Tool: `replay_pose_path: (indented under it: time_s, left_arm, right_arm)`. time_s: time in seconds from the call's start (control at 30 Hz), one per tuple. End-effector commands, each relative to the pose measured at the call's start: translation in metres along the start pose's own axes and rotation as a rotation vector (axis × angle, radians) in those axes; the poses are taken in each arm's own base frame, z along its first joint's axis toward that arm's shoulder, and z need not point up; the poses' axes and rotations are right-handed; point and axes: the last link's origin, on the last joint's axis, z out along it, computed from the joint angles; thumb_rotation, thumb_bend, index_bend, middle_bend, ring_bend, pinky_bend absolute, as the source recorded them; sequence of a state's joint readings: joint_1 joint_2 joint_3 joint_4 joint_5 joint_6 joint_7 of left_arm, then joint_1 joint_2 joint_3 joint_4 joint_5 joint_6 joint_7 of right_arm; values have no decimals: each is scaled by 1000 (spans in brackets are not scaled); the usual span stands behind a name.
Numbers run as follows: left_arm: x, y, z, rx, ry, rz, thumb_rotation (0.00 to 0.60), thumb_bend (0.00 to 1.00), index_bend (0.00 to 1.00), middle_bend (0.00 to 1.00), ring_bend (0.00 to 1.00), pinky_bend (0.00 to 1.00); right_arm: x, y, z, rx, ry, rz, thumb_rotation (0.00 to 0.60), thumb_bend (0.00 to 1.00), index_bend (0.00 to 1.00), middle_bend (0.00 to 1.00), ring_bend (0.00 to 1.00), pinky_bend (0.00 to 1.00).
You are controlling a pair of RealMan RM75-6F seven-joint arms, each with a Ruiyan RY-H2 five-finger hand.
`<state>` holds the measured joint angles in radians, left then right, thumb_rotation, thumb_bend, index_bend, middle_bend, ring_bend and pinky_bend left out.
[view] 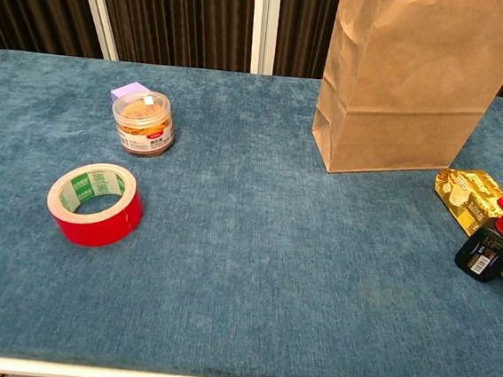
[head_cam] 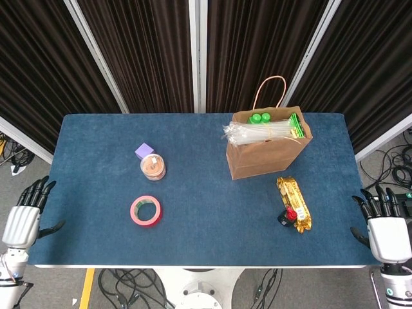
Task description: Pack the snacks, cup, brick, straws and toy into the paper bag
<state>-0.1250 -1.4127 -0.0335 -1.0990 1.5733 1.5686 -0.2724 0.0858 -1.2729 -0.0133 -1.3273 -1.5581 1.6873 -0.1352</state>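
The brown paper bag (head_cam: pixel 267 153) (view: pixel 406 79) stands upright at the back right of the table, with a bundle of clear straws (head_cam: pixel 257 133) and green pieces (head_cam: pixel 260 118) showing at its mouth. A gold snack packet (head_cam: pixel 293 201) (view: pixel 475 202) lies in front of it, with a small black bottle with a red cap (head_cam: pixel 288 216) (view: pixel 494 243) against it. A snack cup (head_cam: pixel 153 167) (view: pixel 143 122) and a purple brick (head_cam: pixel 144 151) (view: pixel 130 89) stand left of centre. My left hand (head_cam: pixel 22 223) hangs open off the table's left edge. My right hand (head_cam: pixel 388 234) is open off the right edge.
A red tape roll (head_cam: pixel 146 210) (view: pixel 95 203) lies on the blue table (head_cam: pixel 206 232) near the front left. Dark curtains hang behind. Cables lie on the floor at both sides.
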Motion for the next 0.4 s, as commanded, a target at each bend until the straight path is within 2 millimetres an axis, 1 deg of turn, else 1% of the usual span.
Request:
replay_pose_path:
  time_s: [0.03, 0.27, 0.4]
  left_arm:
    - [1, 2, 0, -7, 2, -6, 600, 183, 128, 115, 9, 136]
    - [5, 2, -7, -25, 0, -14, 600, 183, 128, 114, 9, 137]
    - [3, 1, -8, -27, -13, -16, 600, 183, 128, 114, 9, 136]
  right_arm:
    - [-1, -1, -5, -18, -21, 9, 600, 5, 223, 155, 0, 0]
    - [-10, 4, -1, -78, -75, 44, 600, 6, 173, 155, 0, 0]
    - [-16, 9, 3, -105, -99, 64, 600, 7, 169, 154, 0, 0]
